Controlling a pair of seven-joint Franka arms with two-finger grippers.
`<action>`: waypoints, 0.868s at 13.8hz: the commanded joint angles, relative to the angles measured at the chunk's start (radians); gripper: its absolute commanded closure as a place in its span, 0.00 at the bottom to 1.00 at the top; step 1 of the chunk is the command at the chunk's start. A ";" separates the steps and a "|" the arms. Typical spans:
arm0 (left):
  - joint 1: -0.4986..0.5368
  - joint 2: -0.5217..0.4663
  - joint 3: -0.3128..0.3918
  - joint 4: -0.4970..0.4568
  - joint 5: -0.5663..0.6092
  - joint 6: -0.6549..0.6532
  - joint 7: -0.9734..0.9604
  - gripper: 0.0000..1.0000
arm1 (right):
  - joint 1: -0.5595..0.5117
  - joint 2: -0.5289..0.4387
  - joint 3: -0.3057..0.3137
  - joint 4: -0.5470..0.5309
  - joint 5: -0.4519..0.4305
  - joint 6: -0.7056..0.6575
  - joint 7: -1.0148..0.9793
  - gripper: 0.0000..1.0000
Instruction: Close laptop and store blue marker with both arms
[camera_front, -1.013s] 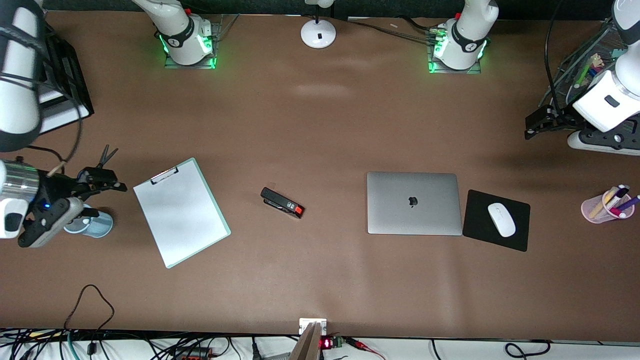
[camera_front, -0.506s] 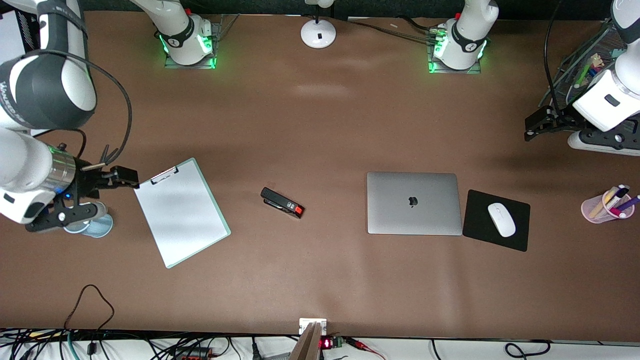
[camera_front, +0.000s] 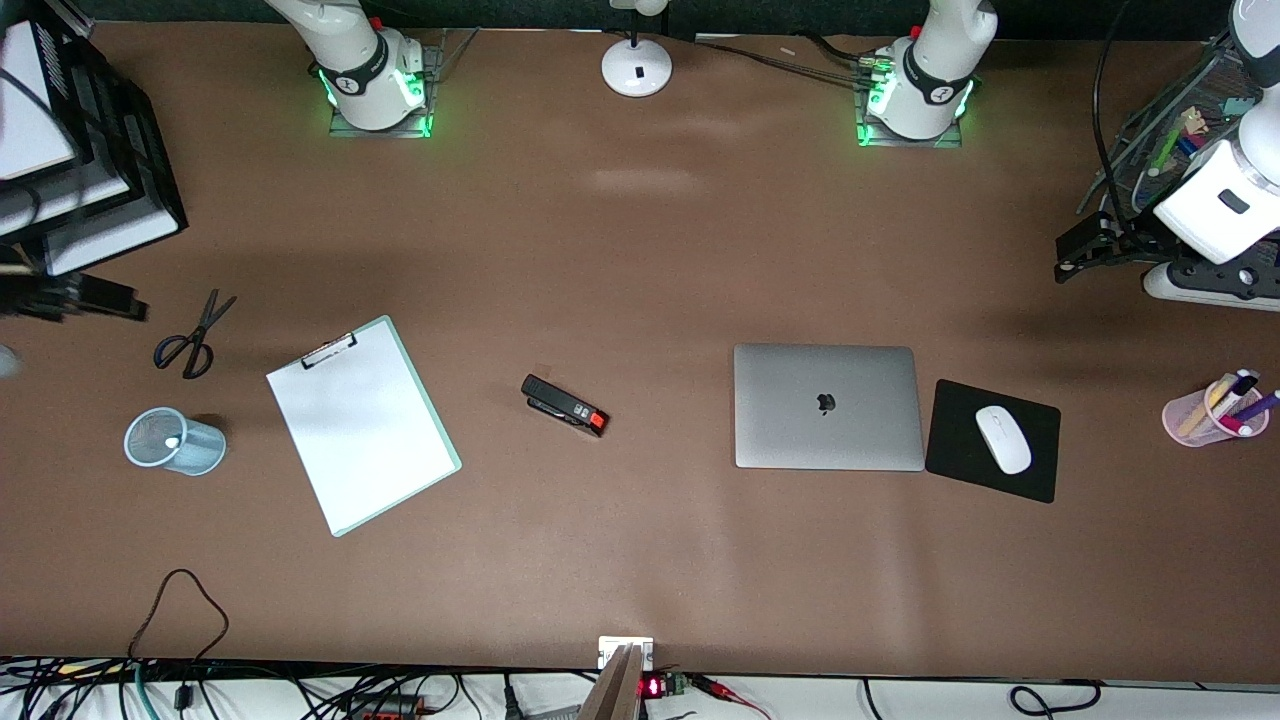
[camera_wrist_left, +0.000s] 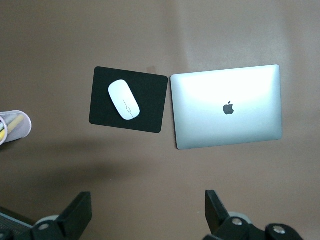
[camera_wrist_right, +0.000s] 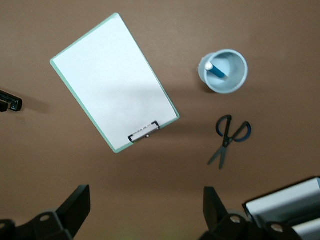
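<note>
The laptop (camera_front: 826, 405) lies closed, silver lid up with its dark logo; it also shows in the left wrist view (camera_wrist_left: 227, 106). The blue marker (camera_wrist_right: 216, 70) stands in a light blue mesh cup (camera_wrist_right: 235, 82), white end up. In the front view the cup (camera_front: 200, 455) stands at the right arm's end of the table. My right gripper (camera_front: 85, 297) is open and empty, high over that end's edge near the scissors; its wrist view (camera_wrist_right: 146, 197) looks down on the cup. My left gripper (camera_front: 1085, 245) is open and empty over the left arm's end (camera_wrist_left: 147, 205).
A clipboard (camera_front: 362, 425) lies beside the cup, with scissors (camera_front: 190, 335) farther from the camera. A black-and-red stapler (camera_front: 565, 405) lies mid-table. A black mouse pad (camera_front: 955, 440) with a white mouse (camera_front: 1002, 438) adjoins the laptop. A pink pen cup (camera_front: 1205, 415) and a lamp base (camera_front: 636, 67) stand by.
My right arm has risen and drawn away from the mesh cup toward the table's edge, uncovering the cup and scissors. My left gripper has hardly moved.
</note>
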 joint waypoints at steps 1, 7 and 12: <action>0.006 0.010 -0.007 0.027 -0.006 -0.019 0.019 0.00 | 0.018 -0.104 0.015 -0.117 -0.003 0.011 0.026 0.00; 0.007 0.010 -0.006 0.027 -0.006 -0.022 0.019 0.00 | 0.068 -0.144 -0.019 -0.137 -0.018 0.015 0.060 0.00; 0.006 0.010 -0.006 0.027 -0.006 -0.023 0.019 0.00 | 0.068 -0.264 -0.018 -0.290 -0.023 0.096 0.097 0.00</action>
